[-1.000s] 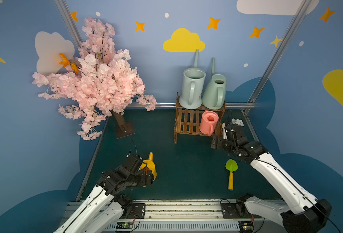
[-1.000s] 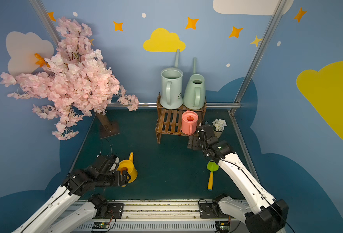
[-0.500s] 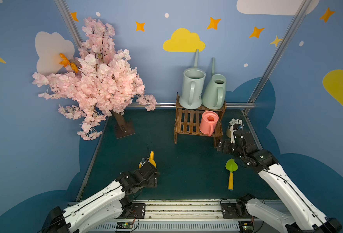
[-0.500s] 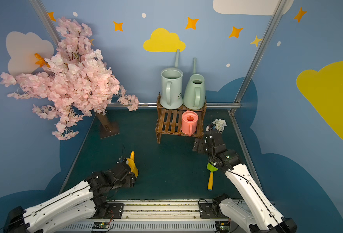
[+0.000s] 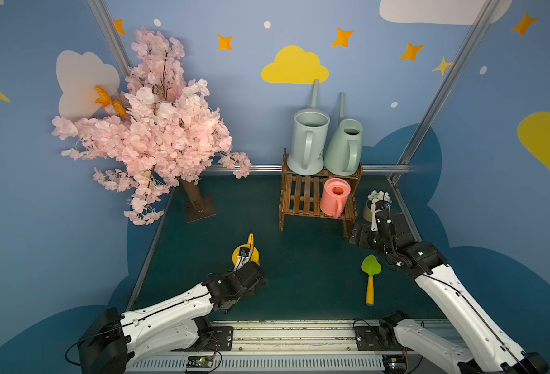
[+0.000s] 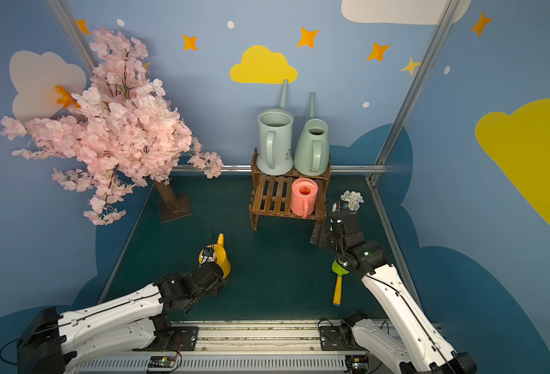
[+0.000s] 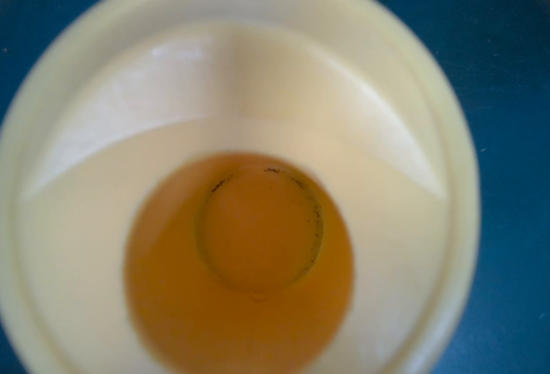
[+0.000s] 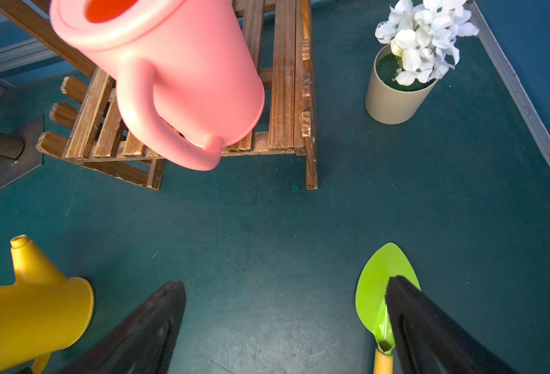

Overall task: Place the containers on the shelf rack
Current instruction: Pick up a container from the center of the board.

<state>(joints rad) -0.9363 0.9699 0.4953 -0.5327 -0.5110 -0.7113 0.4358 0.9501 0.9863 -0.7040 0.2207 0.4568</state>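
Top views:
- shelf rack (image 5: 302, 200) is set at the back of the green mat (image 5: 299, 275).
- 2 tall cans are stood upright on its upper tier, handles to the front: blue-grey can (image 5: 309, 142) on the left, mint can (image 5: 344, 149) on the right, touching or nearly so.
- pink can (image 5: 333, 197) is stood on the right half of the lower tier. The left half is bare slats.
- yellow can (image 5: 255, 256) is upright on the mat, well in front of the rack and off its left front leg, with the spout toward the rack.
- left gripper (image 5: 241, 263) is positioned at the yellow can's handle. The jaws are hidden, so opening and grip cannot be told.
- right gripper (image 6: 330, 230) is held just in front of the rack's right front leg, with nothing in it.
- trowel (image 6: 337, 285) lies further forward of that leg. flower pot (image 5: 369, 212) is just right of the rack.

Left wrist:
- Only the yellow can's inside (image 7: 72, 226) is seen, from above and blurred, with mat around the rim. No fingers are visible.

Right wrist:
- The right gripper (image 8: 283, 323) is spread wide, with the left finger over bare mat, the right one over the trowel's blade and nothing gripped.
- The pink can (image 8: 186, 74) is seen on the rack's (image 8: 283, 81) lower slats, handle to the front.
- The yellow can (image 8: 34, 311) and the trowel (image 8: 374, 285) are seen on the mat in front of the rack, and the flower pot (image 8: 393, 97) beside it.
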